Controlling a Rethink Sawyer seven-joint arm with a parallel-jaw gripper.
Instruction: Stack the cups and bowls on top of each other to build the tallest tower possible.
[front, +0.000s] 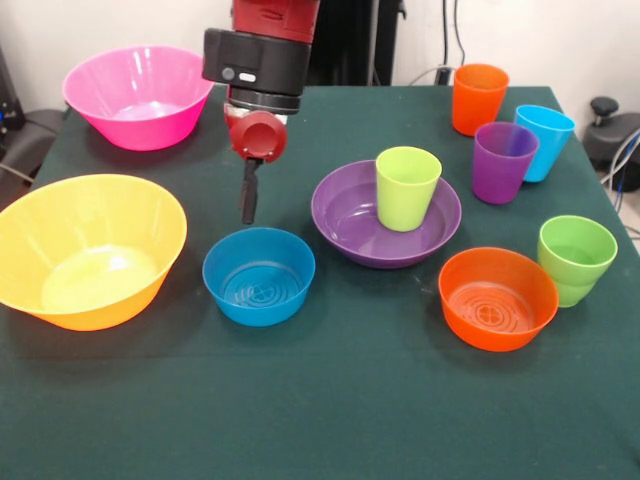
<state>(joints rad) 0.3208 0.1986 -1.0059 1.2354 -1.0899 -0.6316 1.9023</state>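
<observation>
A lime-yellow cup stands upright inside the wide purple bowl at the table's middle. To its left sits a small blue bowl, empty. My gripper hangs just behind the blue bowl's far rim, a little above the table, holding nothing that I can see. A small orange bowl lies front right, with a green cup beside it. Purple, light blue and orange cups stand at the back right. A pink bowl and a yellow-orange bowl sit at the left.
Everything rests on a dark green cloth-covered table. The yellow-orange bowl reaches the left edge and the green cup stands near the right edge. Dark equipment and cables lie beyond the right corner.
</observation>
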